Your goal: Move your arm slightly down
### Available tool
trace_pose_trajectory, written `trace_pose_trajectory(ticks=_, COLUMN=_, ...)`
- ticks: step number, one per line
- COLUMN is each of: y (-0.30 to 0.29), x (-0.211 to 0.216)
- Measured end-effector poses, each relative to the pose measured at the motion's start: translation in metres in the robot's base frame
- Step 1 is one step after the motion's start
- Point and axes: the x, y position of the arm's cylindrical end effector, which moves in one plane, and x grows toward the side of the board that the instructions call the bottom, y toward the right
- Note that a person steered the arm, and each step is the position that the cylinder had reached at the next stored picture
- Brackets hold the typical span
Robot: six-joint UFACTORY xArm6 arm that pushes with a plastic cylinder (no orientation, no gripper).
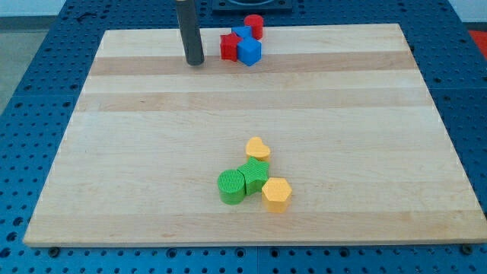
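Note:
My tip [195, 62] touches the wooden board [137, 152] near the view's top, left of centre. Just to its right is a cluster: a red star-like block [230, 46], a blue cube [249, 52], a second blue block [241, 33] behind them, and a red cylinder [254, 26] at the board's top edge. The tip stands a short gap to the left of the red star-like block, not touching it. Lower in the view lie a yellow heart [258, 148], a green cylinder [231, 187], a green block [255, 176] and a yellow hexagon [277, 195], all touching.
The board rests on a blue perforated table [30, 114]. A dark base of the arm [251, 6] shows at the view's top edge behind the board.

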Motion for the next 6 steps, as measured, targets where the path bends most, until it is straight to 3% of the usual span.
trace_pose_trajectory(ticks=2, y=-0.002, x=0.052)
trace_pose_trajectory(ticks=6, y=-0.010, x=0.058)
